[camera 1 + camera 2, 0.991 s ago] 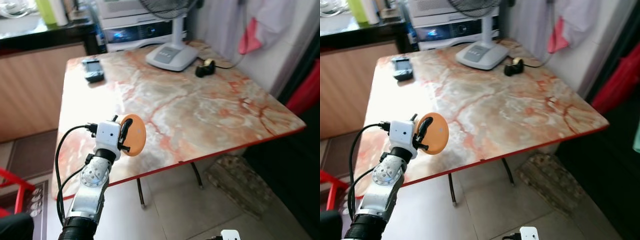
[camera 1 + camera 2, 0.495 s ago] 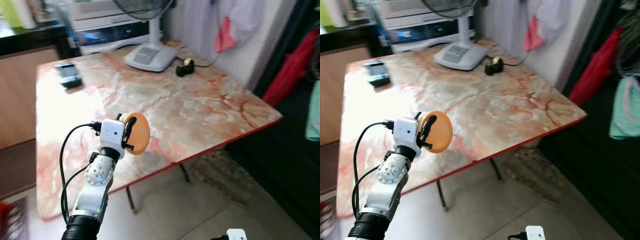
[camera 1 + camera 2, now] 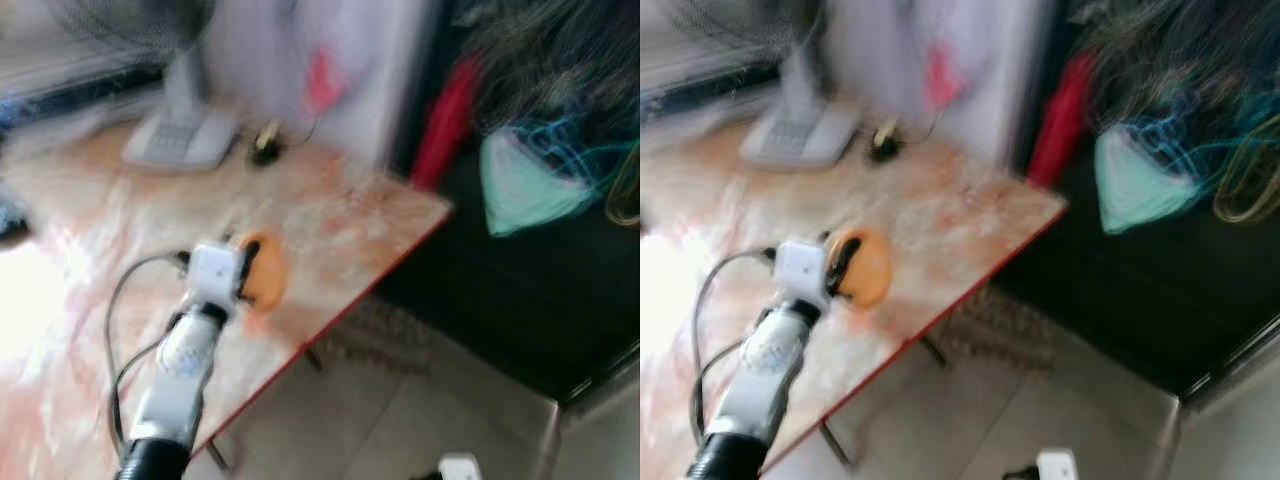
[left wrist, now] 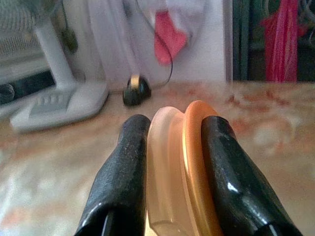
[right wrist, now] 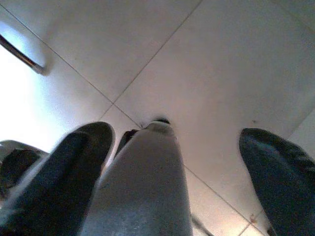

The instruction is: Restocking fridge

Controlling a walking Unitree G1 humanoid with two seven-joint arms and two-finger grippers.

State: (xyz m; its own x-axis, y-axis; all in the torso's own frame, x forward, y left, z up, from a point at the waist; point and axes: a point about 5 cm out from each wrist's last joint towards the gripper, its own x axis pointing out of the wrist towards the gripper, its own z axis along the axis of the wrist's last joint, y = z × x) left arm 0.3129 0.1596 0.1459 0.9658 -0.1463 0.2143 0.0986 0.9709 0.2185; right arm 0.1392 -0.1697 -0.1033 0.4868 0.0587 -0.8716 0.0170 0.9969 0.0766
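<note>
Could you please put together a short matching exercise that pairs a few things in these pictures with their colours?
Things:
1. Disc held by the left gripper
2. Fan base on the table
3. Cloth hanging at the right
4. Fingers of the right gripper

Colours:
A. Black
B. Orange
C. Pale green
D. White

Pairs: 1-B, 2-D, 3-C, 4-A
</note>
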